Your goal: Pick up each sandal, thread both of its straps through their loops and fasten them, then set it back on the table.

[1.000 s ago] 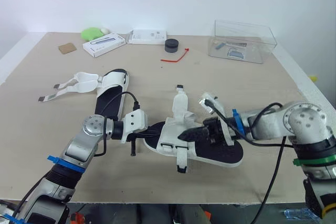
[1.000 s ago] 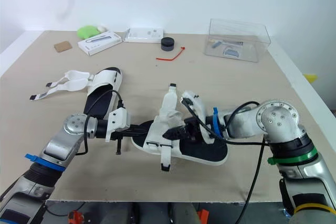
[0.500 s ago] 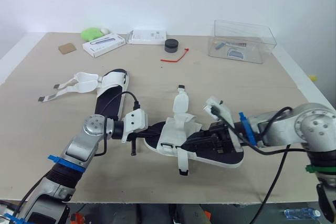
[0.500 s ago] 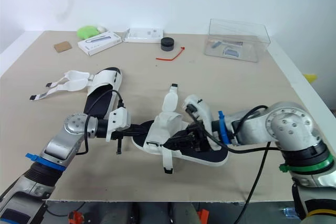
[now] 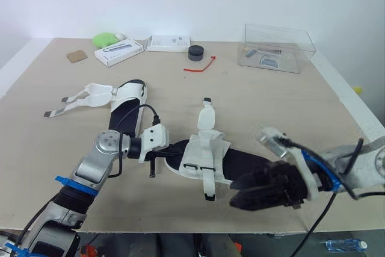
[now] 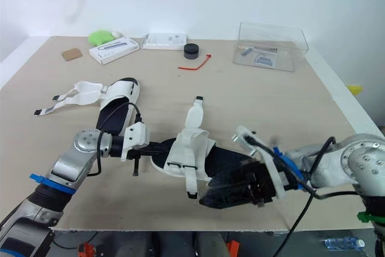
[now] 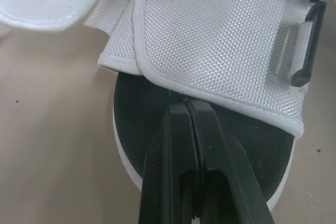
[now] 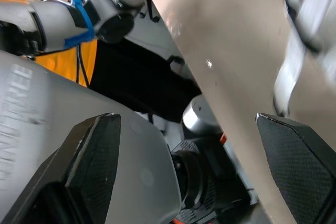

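The sandal (image 5: 201,157) lies at the front middle of the table (image 5: 271,106). The left gripper (image 7: 187,104), fingers pressed together, rests its tips on the black insole at the sandal's left end, against the edge of the white upper. The right gripper (image 5: 240,192), fingers spread wide, hangs over the sandal's right end near the table's front edge; whether it touches the sandal is unclear. One strap (image 5: 207,118) points beyond the sandal. Bare tabletop lies to the right of and beyond the sandal. There are two sandals: the second sandal (image 5: 128,102) lies well to the left and beyond, unfastened.
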### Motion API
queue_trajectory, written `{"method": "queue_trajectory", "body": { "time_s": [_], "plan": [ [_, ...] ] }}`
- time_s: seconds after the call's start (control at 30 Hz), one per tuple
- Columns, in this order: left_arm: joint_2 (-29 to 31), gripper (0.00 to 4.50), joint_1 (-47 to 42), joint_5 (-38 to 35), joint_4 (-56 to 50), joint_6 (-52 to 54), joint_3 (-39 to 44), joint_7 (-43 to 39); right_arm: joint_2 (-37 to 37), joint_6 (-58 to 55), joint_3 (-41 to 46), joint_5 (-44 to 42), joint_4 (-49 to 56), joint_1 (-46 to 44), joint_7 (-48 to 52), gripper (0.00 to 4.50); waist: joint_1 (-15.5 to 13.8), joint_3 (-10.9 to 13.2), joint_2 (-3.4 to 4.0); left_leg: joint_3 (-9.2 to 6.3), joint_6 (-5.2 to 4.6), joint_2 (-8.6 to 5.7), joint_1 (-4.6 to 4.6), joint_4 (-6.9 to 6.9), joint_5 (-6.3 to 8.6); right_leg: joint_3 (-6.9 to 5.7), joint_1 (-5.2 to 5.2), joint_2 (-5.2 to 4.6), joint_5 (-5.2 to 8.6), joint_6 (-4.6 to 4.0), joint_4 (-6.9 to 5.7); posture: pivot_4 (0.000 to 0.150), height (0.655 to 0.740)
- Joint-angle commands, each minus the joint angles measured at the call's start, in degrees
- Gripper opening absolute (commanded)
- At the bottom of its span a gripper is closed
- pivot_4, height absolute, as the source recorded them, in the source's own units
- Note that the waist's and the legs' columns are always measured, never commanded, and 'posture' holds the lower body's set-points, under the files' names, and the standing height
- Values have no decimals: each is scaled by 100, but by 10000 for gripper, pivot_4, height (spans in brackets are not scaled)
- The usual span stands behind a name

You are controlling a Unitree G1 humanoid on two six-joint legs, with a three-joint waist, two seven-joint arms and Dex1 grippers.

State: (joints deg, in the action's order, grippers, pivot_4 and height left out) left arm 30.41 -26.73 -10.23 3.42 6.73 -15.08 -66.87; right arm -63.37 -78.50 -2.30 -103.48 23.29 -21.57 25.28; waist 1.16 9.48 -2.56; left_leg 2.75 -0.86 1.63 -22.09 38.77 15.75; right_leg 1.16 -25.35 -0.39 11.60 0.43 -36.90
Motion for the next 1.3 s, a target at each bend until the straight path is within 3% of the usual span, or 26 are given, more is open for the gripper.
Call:
{"method": "queue_trajectory", "body": {
  "time_s": [0.03,0.13,0.37,0.7,0.8,0.87,1.03,1.07,1.1,1.3],
  "plan": [
    [20,0,-63,-37,25,66,-1,-87,391,324,-149,802,-68,-1,-138,44053,2,-1,-1,0,0,0,1,0,0,0,0,4,0,0,-1,1500,7400],
    [6,0,-83,-27,53,46,5,-84,797,498,-263,1487,-264,-83,-162,44053,1,0,0,0,1,1,1,4,-1,0,1,10,-1,1,-2,1500,7400],
    [-26,0,-129,25,128,-38,70,51,1439,474,-243,2033,-652,-414,-202,44053,8,-1,1,3,0,1,3,5,-1,4,-1,11,-5,2,-4,1500,7400],
    [-41,0,-156,190,277,-223,37,228,1705,270,-300,2751,-651,-560,122,44053,5,-1,1,1,-1,-1,7,7,-3,3,-1,8,-7,2,-4,1500,7400],
    [-52,0,-140,221,281,-232,25,255,1742,263,-369,3049,-592,-538,248,36029,4,-1,1,1,-2,-1,8,8,-3,2,-1,9,-9,2,-5,1500,7400],
    [-71,0,-105,252,256,-225,10,302,1808,228,-289,3098,-567,-407,191,26103,4,-1,1,0,-3,-1,9,8,-4,1,-1,9,-9,2,-5,1500,7400],
    [-76,0,-40,255,171,-185,-9,364,1912,99,-85,3044,-446,-176,102,6238,3,-1,1,-1,-3,-3,5,8,-4,0,-1,5,-8,2,-4,1500,7400],
    [-72,0,-24,248,146,-173,-14,370,1891,66,-61,3029,-379,-108,107,6238,2,-1,1,-1,-2,-3,5,8,-4,0,-1,5,-9,2,-4,1500,7400],
    [-70,0,-10,243,126,-162,-19,378,1856,30,-43,3016,-310,-36,121,830,2,-1,1,0,-3,-5,5,8,-4,1,-1,3,-9,4,-4,1500,7400],
    [-66,0,18,220,78,-118,-48,396,1488,-235,163,2787,222,520,298,356,2,-1,1,-3,-3,-5,4,8,-3,-1,-1,3,-8,5,-4,1500,7400]
  ]
}}
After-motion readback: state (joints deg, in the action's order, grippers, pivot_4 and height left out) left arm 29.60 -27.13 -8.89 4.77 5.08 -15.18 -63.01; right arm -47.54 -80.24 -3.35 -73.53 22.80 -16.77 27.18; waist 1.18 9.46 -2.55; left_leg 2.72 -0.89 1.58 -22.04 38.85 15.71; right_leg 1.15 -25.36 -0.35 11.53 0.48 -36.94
